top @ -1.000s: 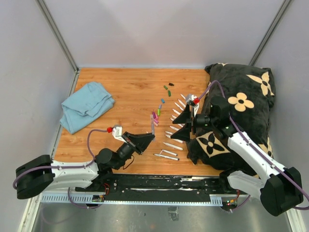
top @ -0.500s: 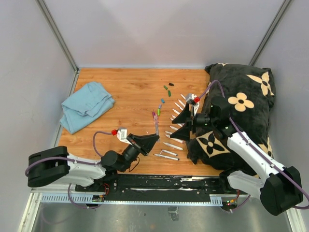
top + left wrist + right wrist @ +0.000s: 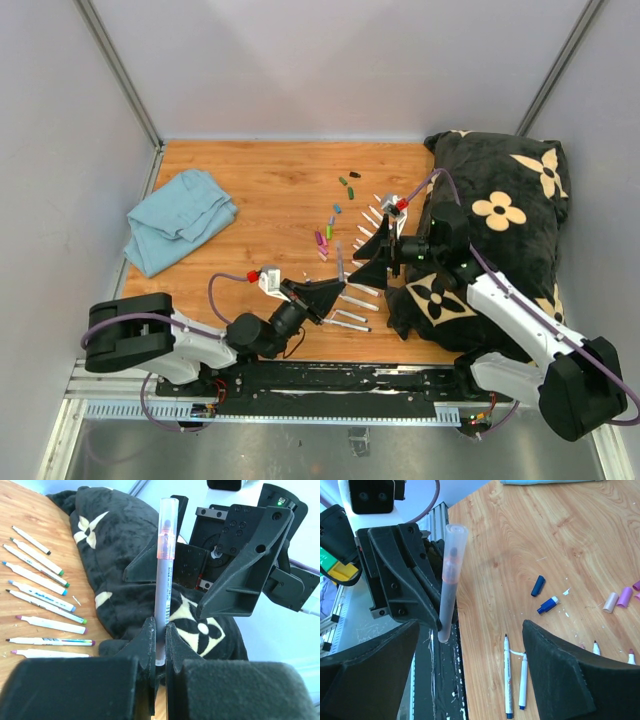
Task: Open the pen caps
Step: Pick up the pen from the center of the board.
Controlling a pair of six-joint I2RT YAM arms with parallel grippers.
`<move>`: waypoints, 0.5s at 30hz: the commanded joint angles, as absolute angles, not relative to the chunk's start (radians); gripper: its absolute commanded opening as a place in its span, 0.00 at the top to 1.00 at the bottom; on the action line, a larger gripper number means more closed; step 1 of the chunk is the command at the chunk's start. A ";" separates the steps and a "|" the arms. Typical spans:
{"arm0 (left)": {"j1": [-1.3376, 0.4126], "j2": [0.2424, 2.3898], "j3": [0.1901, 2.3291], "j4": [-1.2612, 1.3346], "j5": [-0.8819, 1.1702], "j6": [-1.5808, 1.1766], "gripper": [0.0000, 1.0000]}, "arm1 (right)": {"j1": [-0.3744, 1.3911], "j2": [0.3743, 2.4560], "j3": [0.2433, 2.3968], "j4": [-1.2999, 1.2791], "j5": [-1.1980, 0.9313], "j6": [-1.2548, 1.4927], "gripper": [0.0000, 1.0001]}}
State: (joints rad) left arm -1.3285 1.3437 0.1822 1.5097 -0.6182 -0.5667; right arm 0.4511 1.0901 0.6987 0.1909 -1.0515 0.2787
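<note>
A crumpled blue cloth (image 3: 180,220) lies far left on the wooden table (image 3: 260,190). The left gripper (image 3: 159,640) is clamped on a grey marker (image 3: 164,595), held upright with its clear cap (image 3: 168,520) on. Loose pen caps (image 3: 321,240) lie scattered mid-table beside uncapped white markers (image 3: 358,300). The right gripper (image 3: 465,675) stands spread wide on either side of that clear cap, not touching it, in front of a black flowered cushion (image 3: 500,210).
</note>
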 commanded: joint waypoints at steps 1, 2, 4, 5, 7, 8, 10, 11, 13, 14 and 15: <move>-1.359 1.397 0.229 1.600 -0.712 -0.527 1.00 | 0.481 1.093 0.676 0.259 -1.037 0.344 0.19; -1.362 1.410 0.236 1.603 -0.725 -0.528 1.00 | 0.485 1.093 0.674 0.271 -1.038 0.351 0.22; -1.368 1.435 0.246 1.609 -0.745 -0.529 1.00 | 0.490 1.090 0.670 0.288 -1.045 0.369 0.30; -1.370 1.445 0.252 1.610 -0.748 -0.529 1.00 | 0.492 1.089 0.669 0.295 -1.049 0.376 0.33; -1.371 1.461 0.265 1.612 -0.754 -0.530 1.00 | 0.497 1.090 0.663 0.305 -1.050 0.385 0.41; -1.373 1.469 0.271 1.612 -0.755 -0.529 1.00 | 0.500 1.090 0.662 0.309 -1.050 0.390 0.45; -1.373 1.483 0.286 1.611 -0.753 -0.528 1.00 | 0.506 1.095 0.662 0.312 -1.051 0.393 0.53; -1.373 1.489 0.292 1.611 -0.752 -0.527 1.00 | 0.508 1.099 0.662 0.312 -1.051 0.394 0.57; -1.374 1.497 0.298 1.610 -0.750 -0.526 1.00 | 0.513 1.105 0.664 0.309 -1.052 0.396 0.62; -1.376 1.498 0.300 1.611 -0.752 -0.526 1.00 | 0.514 1.108 0.665 0.306 -1.051 0.397 0.64; -1.376 1.500 0.301 1.610 -0.752 -0.526 1.00 | 0.517 1.109 0.666 0.305 -1.052 0.395 0.66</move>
